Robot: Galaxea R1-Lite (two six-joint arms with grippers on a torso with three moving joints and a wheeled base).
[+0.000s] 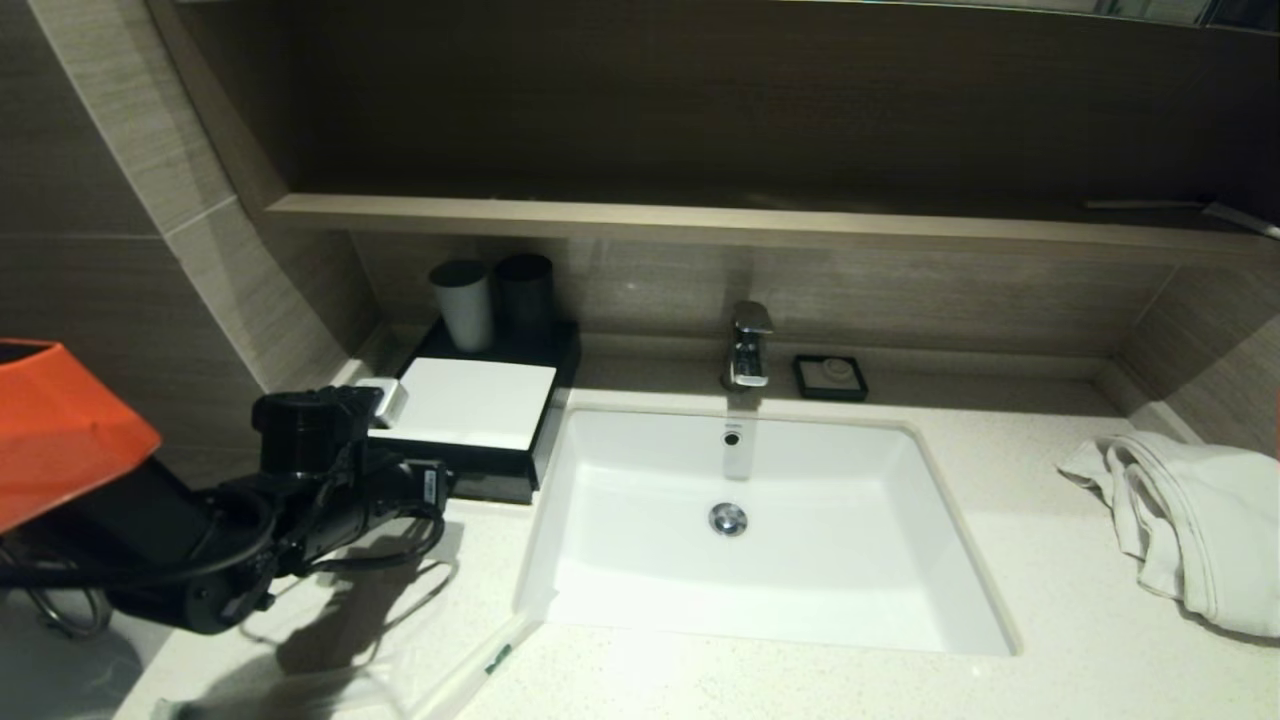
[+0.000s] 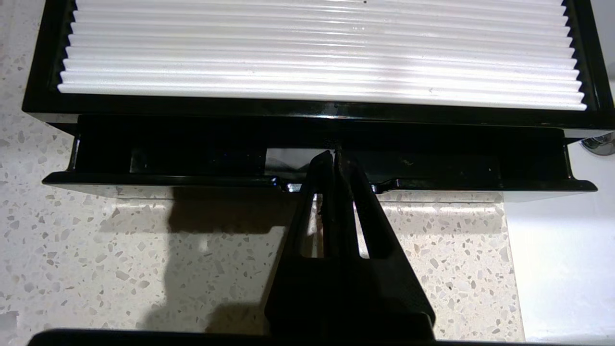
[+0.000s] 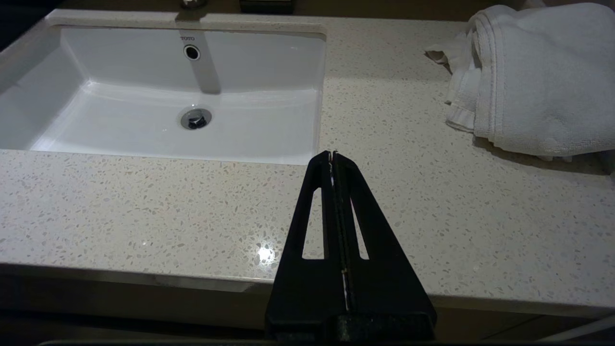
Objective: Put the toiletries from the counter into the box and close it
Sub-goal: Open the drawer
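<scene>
A: Head view, starting at the far left: what can you make out?

B: An orange shape [image 1: 60, 420] cut off by the left edge, then the left arm running rightward low in the frame. The left gripper [image 2: 335, 156] itself is hard to see there; its fingers are lost against the dark front of the box [image 1: 470, 405].

A: And from the left wrist view?

B: Clearer. The two fingers are pressed together with nothing visible between them, tips at the centre notch of the drawer [image 2: 317, 166], which stands slightly pulled out. Its inside is dark; I cannot tell what lies in it. Above it in that frame is the ribbed white top panel, cropped at the top edge.

A: The toiletries?

B: At the bottom edge of the head view, left of centre, a translucent sachet [image 1: 480, 665] with a green mark lies on the counter [image 1: 1050, 620], just beside the basin's [image 1: 760, 540] near left corner. More clear plastic to its left is in the arm's shadow and cut off by the frame, too faint to count.

A: Further right?

B: Two cups [image 1: 465, 300] on the back of the box, the tap [image 1: 748, 345], a small black soap dish [image 1: 830, 377], then a white towel [image 1: 1190, 520] at the right edge, partly cropped.

A: The right arm?

B: Not seen in the head view. In the right wrist view the right gripper [image 3: 333, 154] has its fingers closed flat together, empty, over the counter's front edge, near the basin's corner.
</scene>
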